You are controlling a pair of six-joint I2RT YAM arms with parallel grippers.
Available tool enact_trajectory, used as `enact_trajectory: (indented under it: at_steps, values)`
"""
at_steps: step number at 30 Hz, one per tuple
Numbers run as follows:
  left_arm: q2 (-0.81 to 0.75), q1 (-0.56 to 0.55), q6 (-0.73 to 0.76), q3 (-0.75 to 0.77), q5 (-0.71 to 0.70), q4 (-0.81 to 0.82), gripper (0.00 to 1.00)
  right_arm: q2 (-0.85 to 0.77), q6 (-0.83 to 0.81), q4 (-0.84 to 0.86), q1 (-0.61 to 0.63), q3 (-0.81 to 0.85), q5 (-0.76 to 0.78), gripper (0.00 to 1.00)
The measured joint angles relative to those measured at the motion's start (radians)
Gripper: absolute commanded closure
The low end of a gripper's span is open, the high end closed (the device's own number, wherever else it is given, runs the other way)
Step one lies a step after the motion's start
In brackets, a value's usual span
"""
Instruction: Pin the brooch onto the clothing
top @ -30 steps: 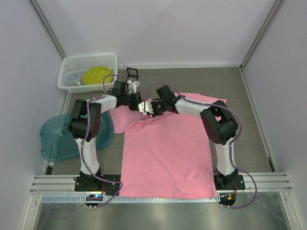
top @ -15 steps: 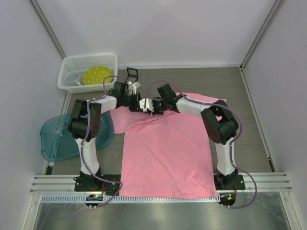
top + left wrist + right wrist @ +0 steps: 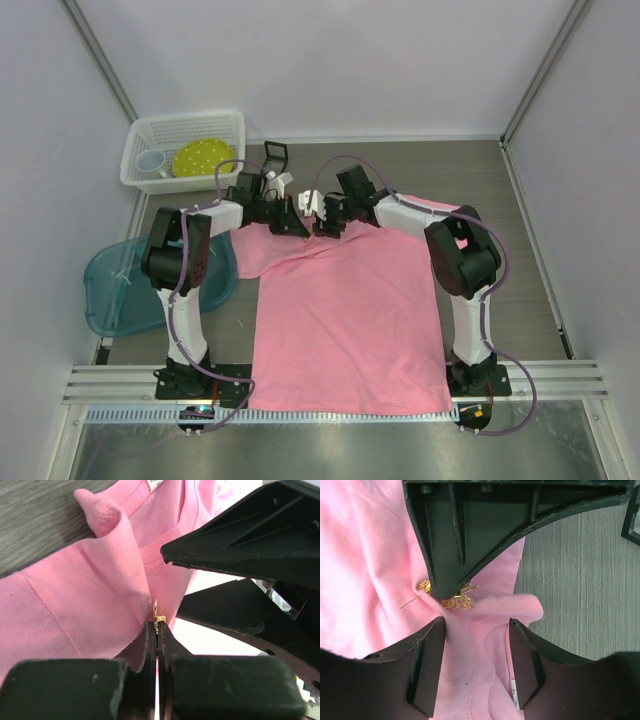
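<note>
The pink clothing lies flat on the table, its collar bunched up between the two grippers. My left gripper is shut on the small gold brooch, held against a raised fold of the shirt by the neckline. In the right wrist view the brooch peeks out under the left gripper's black finger, with a thin pin sticking out to its left. My right gripper stands open just over the collar, its jaws on either side of the fabric and holding nothing.
A white basket with a yellow plate and a cup sits at the back left. A blue tub lies left of the left arm. A small black box stands behind the grippers. Grey table shows right of the collar.
The right gripper was shut close against the left gripper; it has opened and drawn back a little towards the far side. The left gripper has stayed shut in place.
</note>
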Motion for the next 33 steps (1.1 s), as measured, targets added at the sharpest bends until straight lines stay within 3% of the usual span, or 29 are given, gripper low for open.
enact_trajectory:
  at_steps: [15, 25, 33]
  values:
    - [0.0, 0.01, -0.003, -0.027, 0.05, 0.047, 1.0, 0.025, -0.008, -0.185, -0.032, 0.083, -0.201, 0.39]
    - [0.0, 0.011, 0.0, -0.029, 0.074, 0.053, 1.0, 0.101, 0.0, -0.258, -0.032, 0.154, -0.229, 0.39]
    - [0.0, 0.011, 0.01, -0.029, 0.076, 0.053, 1.0, 0.126, 0.033, -0.261, -0.036, 0.19, -0.25, 0.51]
